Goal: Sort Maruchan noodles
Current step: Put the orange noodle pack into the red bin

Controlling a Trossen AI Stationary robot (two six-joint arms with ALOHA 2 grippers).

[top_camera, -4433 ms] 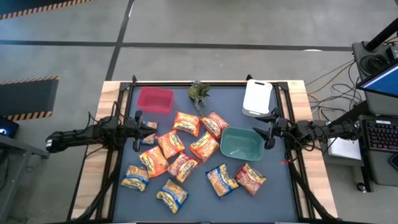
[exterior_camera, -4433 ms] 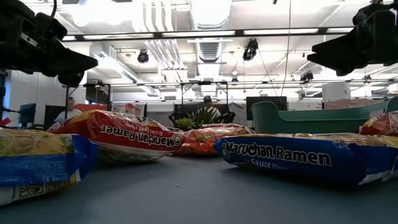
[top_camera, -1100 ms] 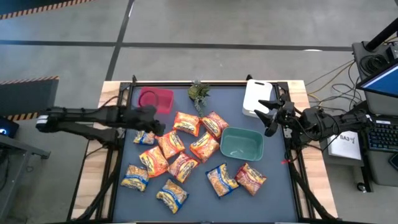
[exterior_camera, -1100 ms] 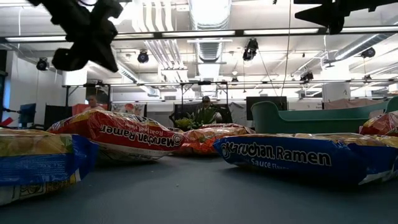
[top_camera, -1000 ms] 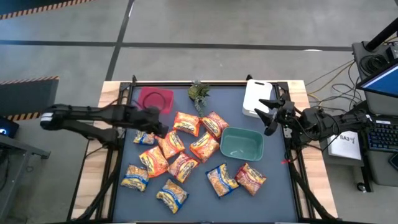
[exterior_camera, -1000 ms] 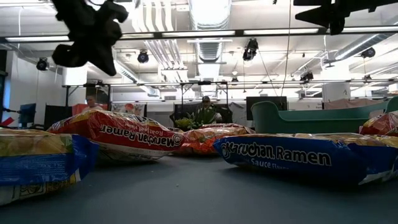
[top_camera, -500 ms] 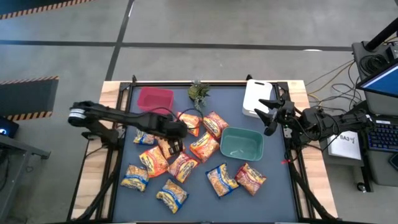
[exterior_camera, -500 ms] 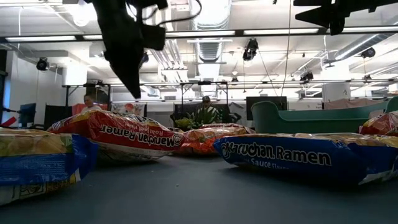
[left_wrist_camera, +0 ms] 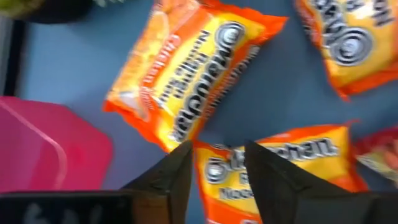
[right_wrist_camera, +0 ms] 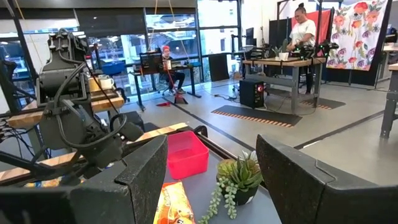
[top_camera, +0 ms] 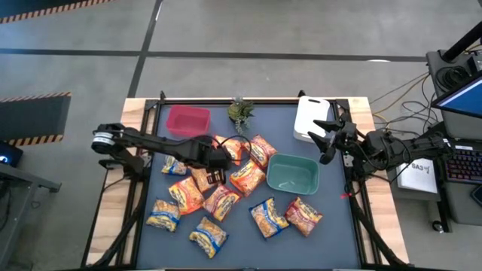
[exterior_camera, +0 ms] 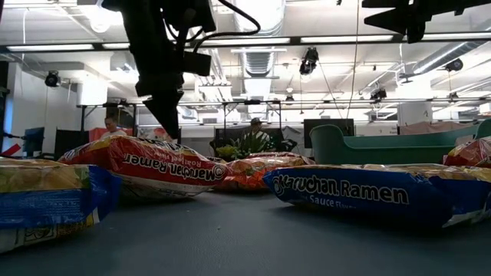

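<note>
- Noodles: flat crinkly packets, orange, red and yellow-with-blue, were scattered mid-table, from 9 to 5 o'clock of the green bin.
- Left gripper hung over an orange packet, fingers parted, grasping nothing.
- Right gripper waited released at 3 o'clock.

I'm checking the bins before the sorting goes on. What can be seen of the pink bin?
The pink bin is a shallow, squarish plastic tub with rounded corners and looks empty. It sits flat near the table's far left corner, beside the small plant. The left arm reaches past its near side; no packet touches it.
</note>
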